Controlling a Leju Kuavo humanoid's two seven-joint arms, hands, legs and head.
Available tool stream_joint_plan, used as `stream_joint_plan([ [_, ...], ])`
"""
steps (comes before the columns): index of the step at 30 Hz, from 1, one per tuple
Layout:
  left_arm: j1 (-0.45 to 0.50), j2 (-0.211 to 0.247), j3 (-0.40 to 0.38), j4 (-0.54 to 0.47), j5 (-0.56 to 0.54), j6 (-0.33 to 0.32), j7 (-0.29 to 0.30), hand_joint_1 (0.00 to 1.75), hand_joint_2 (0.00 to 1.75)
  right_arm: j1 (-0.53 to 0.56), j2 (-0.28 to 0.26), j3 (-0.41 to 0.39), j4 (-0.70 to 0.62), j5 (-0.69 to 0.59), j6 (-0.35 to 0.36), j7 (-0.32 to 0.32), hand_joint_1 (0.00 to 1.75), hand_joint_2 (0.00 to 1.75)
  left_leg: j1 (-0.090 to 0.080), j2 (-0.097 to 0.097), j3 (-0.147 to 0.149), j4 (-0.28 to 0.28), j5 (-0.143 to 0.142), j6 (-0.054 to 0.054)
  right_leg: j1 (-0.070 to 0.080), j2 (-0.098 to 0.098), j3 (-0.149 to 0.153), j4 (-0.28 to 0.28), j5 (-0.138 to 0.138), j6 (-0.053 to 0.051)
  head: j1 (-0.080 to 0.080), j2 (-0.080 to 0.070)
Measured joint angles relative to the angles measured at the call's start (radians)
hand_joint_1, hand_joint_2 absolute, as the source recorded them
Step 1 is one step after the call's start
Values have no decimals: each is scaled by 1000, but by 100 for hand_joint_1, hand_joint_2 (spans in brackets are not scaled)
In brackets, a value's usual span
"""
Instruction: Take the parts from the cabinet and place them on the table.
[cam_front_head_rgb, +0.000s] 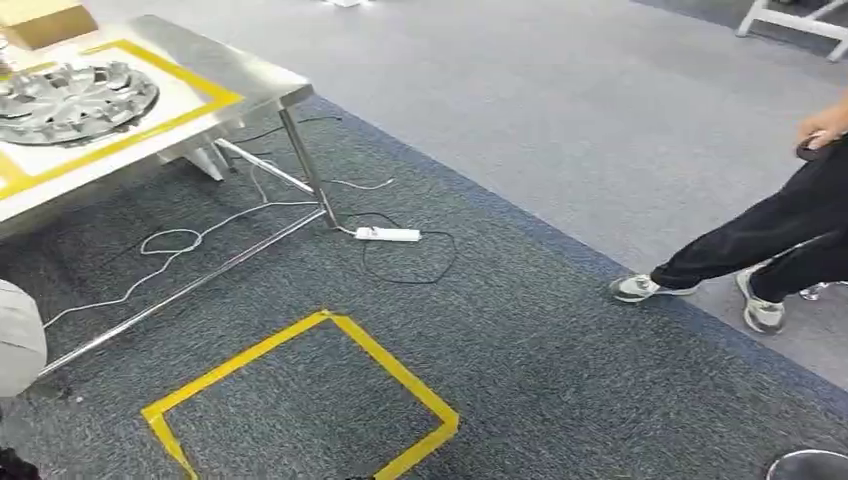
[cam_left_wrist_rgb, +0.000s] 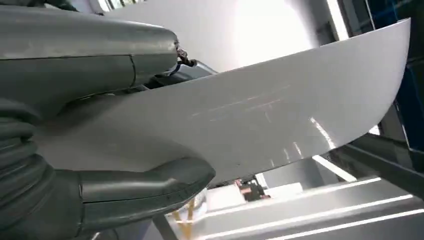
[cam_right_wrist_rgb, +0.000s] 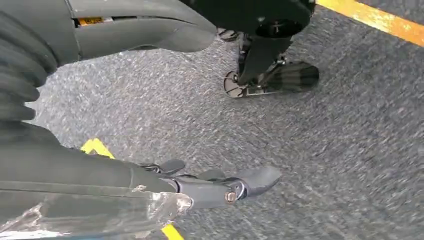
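Observation:
A large curved white panel (cam_left_wrist_rgb: 260, 115) is held by my left hand (cam_left_wrist_rgb: 75, 200), with the thumb (cam_left_wrist_rgb: 150, 185) under its edge and the fingers (cam_left_wrist_rgb: 90, 50) over the other face. My right hand (cam_right_wrist_rgb: 165, 182) hangs above the grey carpet, fingers stretched out and nothing in them. The steel table (cam_front_head_rgb: 250, 85) stands at the far left of the head view, its top marked with yellow tape. On it lies a silver spoked wheel cover (cam_front_head_rgb: 70, 100). A pale rounded shape (cam_front_head_rgb: 15, 340) shows at the left edge of the head view; I cannot tell what it is.
A yellow tape square (cam_front_head_rgb: 300, 400) marks the carpet in front of me. A white power strip (cam_front_head_rgb: 388, 234) and loose cables lie by the table leg (cam_front_head_rgb: 308, 165). A person in dark trousers (cam_front_head_rgb: 770, 230) stands at the right. A cardboard box (cam_front_head_rgb: 45, 20) sits on the table's far corner.

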Motion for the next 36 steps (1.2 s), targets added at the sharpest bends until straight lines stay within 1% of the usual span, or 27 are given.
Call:
stream_joint_plan([
  [1, 0, 0, 0, 0, 0, 0, 0, 175, 175, -2, 0, 0, 0, 0, 1, 0, 0, 175, -1, 23, 50, -88, 38, 3, 0, -11, 4, 0, -2, 3, -1, 0],
  [2, -1, 0, 0, 0, 0, 0, 0, 175, 175, -3, 0, 0, 0, 0, 2, 0, 0, 175, -5, 88, 98, -167, 59, 8, 4, -22, 8, 0, -5, 7, 0, 0],
  [3, -7, 0, 0, 0, 1, 0, 0, 175, 175, -2, 0, 0, 0, 0, 2, -1, 0, 175, -10, 102, 112, -204, 51, 12, 14, -32, 4, 9, -14, 15, -5, 0],
  [4, -6, 0, -2, 0, 1, 0, 0, 175, 175, -3, 0, 0, 0, 0, 2, 0, 0, 175, -9, 83, 106, -197, 53, 21, 15, -42, 9, 5, -13, 18, 3, 0],
  [7, -1, 1, -1, 0, 3, 0, 0, 175, 175, -6, 0, 0, 0, 0, 2, 0, 0, 175, -7, 44, 105, -202, 57, 37, 13, -81, 23, -1, -20, 33, 2, 0],
  [8, -1, 0, -1, 0, 3, 0, 0, 175, 175, -8, 0, 0, 0, 0, 2, 0, 0, 175, -1, 32, 106, -203, 59, 43, 9, -32, 13, 20, -36, 42, 6, 0],
  [9, -3, 0, -2, 0, 5, 0, 0, 175, 175, -7, 0, 0, 0, -1, 2, 0, 0, 175, 1, 23, 105, -203, 59, 49, 6, 22, -12, 78, -71, 45, 11, 0],
  [10, -3, 0, -2, 0, 5, 0, 0, 175, 175, -6, 0, 0, 0, 0, 3, 0, 0, 175, 2, 9, 104, -203, 59, 51, 4, 49, -53, 167, -115, 48, 13, 0],
  [12, -2, 0, -2, 1, 5, 0, 0, 175, 175, 0, 0, 0, 0, -1, 3, 2, 0, 175, 0, -19, 102, -203, 59, 54, 3, 62, -127, 315, -170, 50, 13, 0],
  [13, -2, 0, -2, 1, 5, 0, 0, 175, 175, 2, 0, 0, 0, -1, 2, 2, 0, 175, 0, -35, 103, -202, 59, 54, 3, 63, -141, 332, -164, 50, 13, 0],
  [14, -2, 0, -2, 1, 5, 0, 0, 175, 175, 2, 0, 0, 0, -1, 2, 2, 0, 175, 0, -51, 104, -201, 60, 53, 3, 64, -130, 299, -130, 48, 13, 0],
  [16, -2, 0, -1, 2, 7, -2, 0, 175, 175, -1, 0, 0, 0, -1, 3, 2, 0, 175, 3, -81, 108, -200, 60, 49, -1, 84, -48, 118, -26, 44, 13, 0],
  [17, -2, 0, -1, 2, 8, -2, 0, 175, 175, -1, 0, 0, 0, -1, 3, 2, 0, 175, 6, -91, 109, -199, 59, 44, -6, 126, -11, 36, 4, 45, 13, 0],
  [18, -3, 1, -1, 2, 8, -2, 0, 175, 175, -2, 0, 0, 1, -1, 3, 2, 0, 175, -1, -103, 103, -195, 59, 36, -10, 171, -1, 12, -15, 45, 13, 0],
  [21, -1, 2, 0, 2, 11, -5, 0, 175, 175, -3, 0, -1, 1, 0, 3, 3, 0, 175, 10, -137, 90, -200, 72, 15, -3, 141, 5, 16, -13, 32, 11, 0],
  [22, 0, 3, -1, 2, 11, -8, 0, 175, 175, -4, 1, -1, 1, 0, 3, 2, 0, 175, 9, -151, 87, -201, 74, 9, -7, 127, 6, 9, -8, 24, 12, 0],
  [23, 0, 5, -1, 2, 11, -9, 0, 175, 175, -5, 2, -1, 0, 0, 4, 2, 0, 175, 6, -115, 84, -189, 63, 8, -9, 111, 8, 5, -4, 17, 11, 0],
  [24, -5, 6, -2, 2, 11, -10, 0, 175, 175, -6, 2, -1, 0, 0, 4, 1, 0, 175, 1, -63, 64, -152, 36, 5, -8, 101, 9, 2, -3, 9, -1, 0],
  [25, -10, 8, -2, 2, 12, -10, 0, 175, 175, -4, 2, -1, 0, 0, 5, 1, 0, 175, 1, -30, 28, -77, -6, 1, -6, 85, 7, 2, -4, 7, -4, 0],
  [27, -9, 8, -2, 4, 12, -13, 0, 175, 175, 1, 2, -1, 0, 0, 5, 2, 0, 175, 1, -9, -52, 91, -75, -2, -2, 51, 6, 2, -6, 2, -4, 0],
  [28, -8, 9, -2, 4, 12, -13, 0, 175, 175, 2, 2, -1, 0, 0, 5, 2, 0, 175, 1, -9, -69, 127, -78, -2, -1, 36, 6, 2, -7, 1, -4, 0],
  [29, -8, 9, -1, 5, 12, -13, 0, 175, 175, 1, 2, -1, 0, 0, 5, 2, 0, 175, 1, -8, -60, 111, -57, -1, 0, 22, 7, 2, -8, 1, -4, 0],
  [31, -8, 9, -1, 5, 12, -16, 0, 175, 175, -3, 3, -1, 0, 0, 5, 1, 0, 175, 0, 3, 18, -34, 27, 4, 0, -3, 12, 2, -11, 3, -4, 0],
  [32, -8, 9, -1, 5, 12, -16, 0, 175, 175, -4, 3, -1, 0, 0, 5, 1, 0, 175, -3, 40, 74, -134, 65, 8, 1, -15, 17, 2, -14, 7, -5, 0],
  [33, -11, 9, -1, 5, 12, -16, 0, 175, 175, -4, 3, -1, 0, 0, 6, 0, 0, 175, -13, 100, 101, -187, 56, 9, 10, -24, 18, 4, -19, 13, -5, 0],
  [34, -14, 9, -1, 5, 11, -17, 0, 175, 175, -4, 3, -1, 0, 0, 6, 0, 0, 175, -12, 84, 100, -193, 58, 24, 14, -33, 18, 6, -24, 18, -5, 0],
  [36, -11, 9, 0, 5, 11, -17, 0, 175, 175, -5, 3, -1, 0, -1, 6, -1, 0, 175, -14, 60, 97, -193, 54, 32, 15, -57, 25, -2, -27, 25, -2, 0],
])
